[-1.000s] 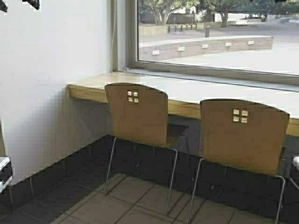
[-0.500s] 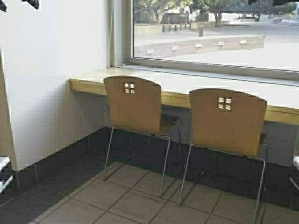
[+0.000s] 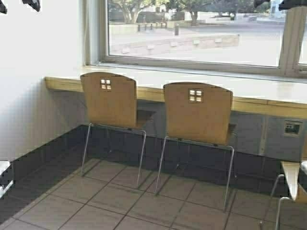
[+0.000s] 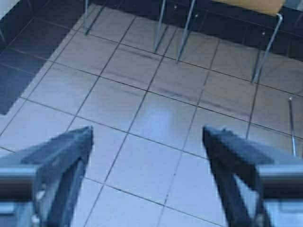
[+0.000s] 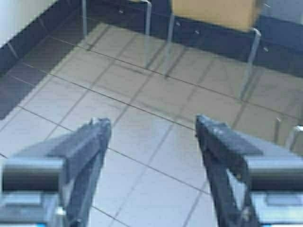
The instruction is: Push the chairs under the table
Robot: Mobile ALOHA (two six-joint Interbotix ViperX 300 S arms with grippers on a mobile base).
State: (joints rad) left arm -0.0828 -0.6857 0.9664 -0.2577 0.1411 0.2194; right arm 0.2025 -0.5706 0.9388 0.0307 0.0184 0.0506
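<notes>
While end effectors [image 4: 147, 137] hover, chairs [image 3: 197, 112] stand ahead.

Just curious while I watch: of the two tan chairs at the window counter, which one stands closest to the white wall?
The left chair, the one at the counter's end. The other chair stands to its right, farther along the window.

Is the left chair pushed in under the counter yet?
Partly: the left chair has its seat front under the counter, its back outside the edge.
</notes>
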